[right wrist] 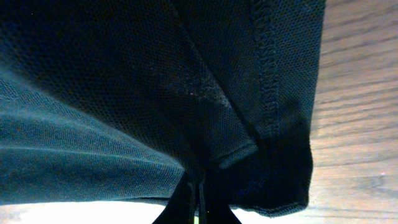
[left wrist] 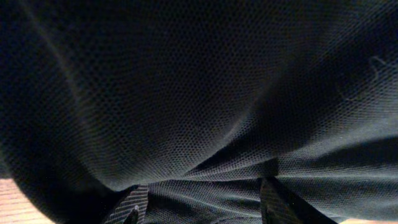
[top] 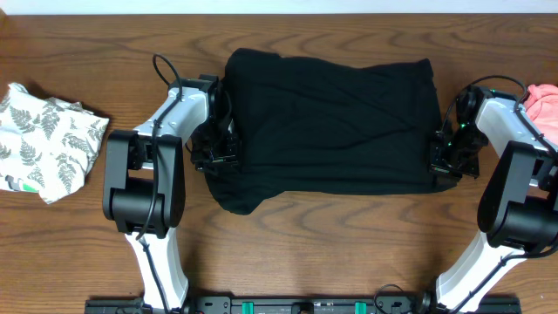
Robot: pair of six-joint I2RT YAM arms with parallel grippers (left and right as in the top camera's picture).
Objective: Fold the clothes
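Observation:
A black garment (top: 336,122) lies partly folded across the middle of the table. It fills the left wrist view (left wrist: 186,93) and most of the right wrist view (right wrist: 124,93). My left gripper (top: 218,155) is at the garment's left edge. Its fingers (left wrist: 202,199) stand wide apart with fabric lying between and over them. My right gripper (top: 453,161) is at the garment's right front corner. Its fingers (right wrist: 198,199) are pressed together on the hemmed edge of the cloth.
A white cloth with a grey leaf print (top: 44,144) lies crumpled at the far left. A pink cloth (top: 545,105) shows at the right edge. Bare wood table (top: 349,244) runs along the front, and also shows in the right wrist view (right wrist: 360,93).

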